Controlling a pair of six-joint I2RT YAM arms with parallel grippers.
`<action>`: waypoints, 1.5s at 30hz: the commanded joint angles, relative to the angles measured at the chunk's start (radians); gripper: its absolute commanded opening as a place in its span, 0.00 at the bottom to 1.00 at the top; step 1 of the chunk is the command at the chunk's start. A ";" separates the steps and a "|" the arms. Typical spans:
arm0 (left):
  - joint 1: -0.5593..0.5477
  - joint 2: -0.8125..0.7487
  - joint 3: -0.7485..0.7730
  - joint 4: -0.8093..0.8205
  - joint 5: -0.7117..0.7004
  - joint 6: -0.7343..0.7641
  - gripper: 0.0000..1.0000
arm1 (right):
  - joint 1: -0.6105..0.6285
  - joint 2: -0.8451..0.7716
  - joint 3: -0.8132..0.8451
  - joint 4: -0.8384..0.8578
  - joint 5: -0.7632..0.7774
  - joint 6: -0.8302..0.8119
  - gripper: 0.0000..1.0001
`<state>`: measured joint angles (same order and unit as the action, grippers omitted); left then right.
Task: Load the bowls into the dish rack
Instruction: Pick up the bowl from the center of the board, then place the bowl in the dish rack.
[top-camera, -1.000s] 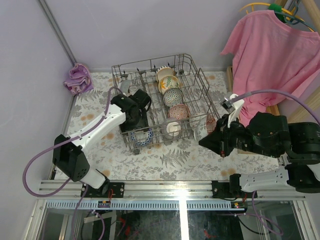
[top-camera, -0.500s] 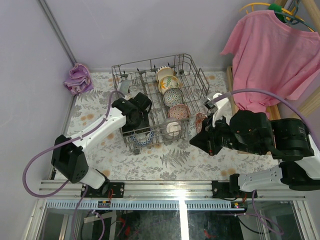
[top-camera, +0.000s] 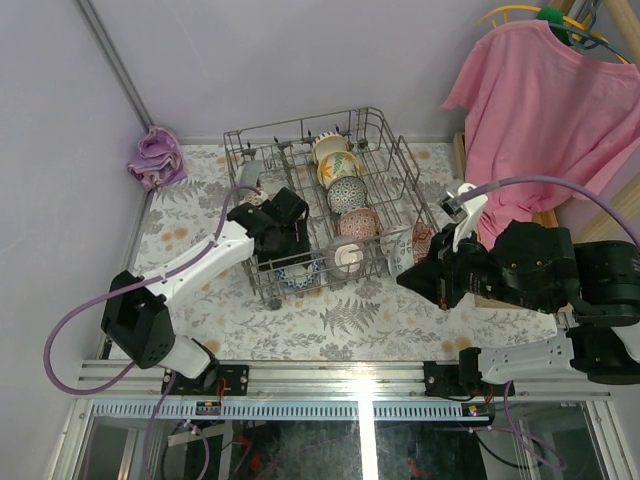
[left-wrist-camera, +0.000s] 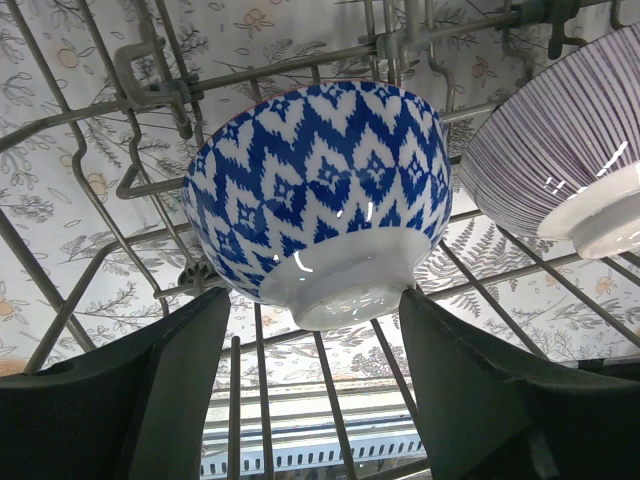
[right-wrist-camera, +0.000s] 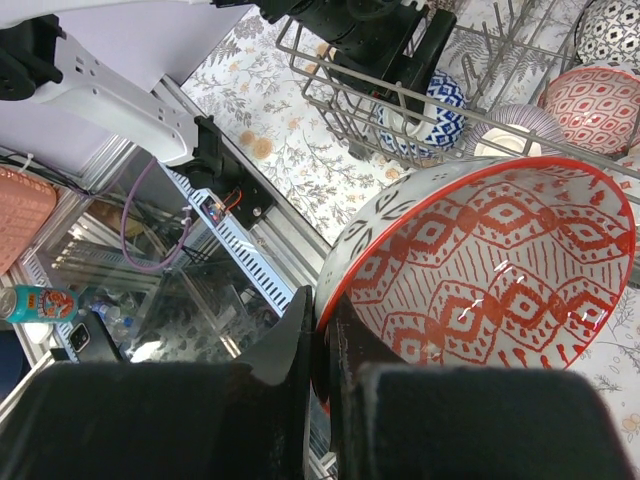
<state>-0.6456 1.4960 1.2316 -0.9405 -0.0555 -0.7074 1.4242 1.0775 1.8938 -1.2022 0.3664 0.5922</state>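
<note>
The right claw (right-wrist-camera: 322, 335) pinches the rim of a red-patterned bowl (right-wrist-camera: 480, 260) at the dish rack's (top-camera: 300, 121) near right corner, with a pink shirt (top-camera: 540, 110) hanging close behind. The left claw (left-wrist-camera: 312, 300) is spread inside the rack, its fingers flanking a blue bowl (left-wrist-camera: 320, 190) beside a striped bowl (left-wrist-camera: 560, 160). A purple cloth (top-camera: 157, 157) lies at the counter's (top-camera: 330, 320) far-left corner.

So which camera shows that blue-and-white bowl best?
The left wrist view. There the blue-and-white bowl fills the frame, with its zigzag pattern and white foot sharp against the wires of the dish rack. The top view shows the bowl tiny at the rack's near edge. The right wrist view catches only a small part.
</note>
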 joint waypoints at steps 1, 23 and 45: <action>-0.055 -0.032 -0.023 0.112 0.054 -0.034 0.69 | 0.005 -0.012 -0.016 0.066 0.042 0.000 0.00; -0.061 -0.077 0.228 -0.065 0.057 -0.078 0.83 | 0.004 0.090 -0.077 0.331 0.008 -0.269 0.00; -0.062 -0.096 0.238 -0.158 -0.058 -0.167 1.00 | 0.004 0.037 -0.199 0.421 -0.160 -0.259 0.00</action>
<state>-0.7055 1.4006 1.4029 -1.0618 -0.0578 -0.8745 1.4242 1.0790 1.6661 -0.8768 0.2489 0.3561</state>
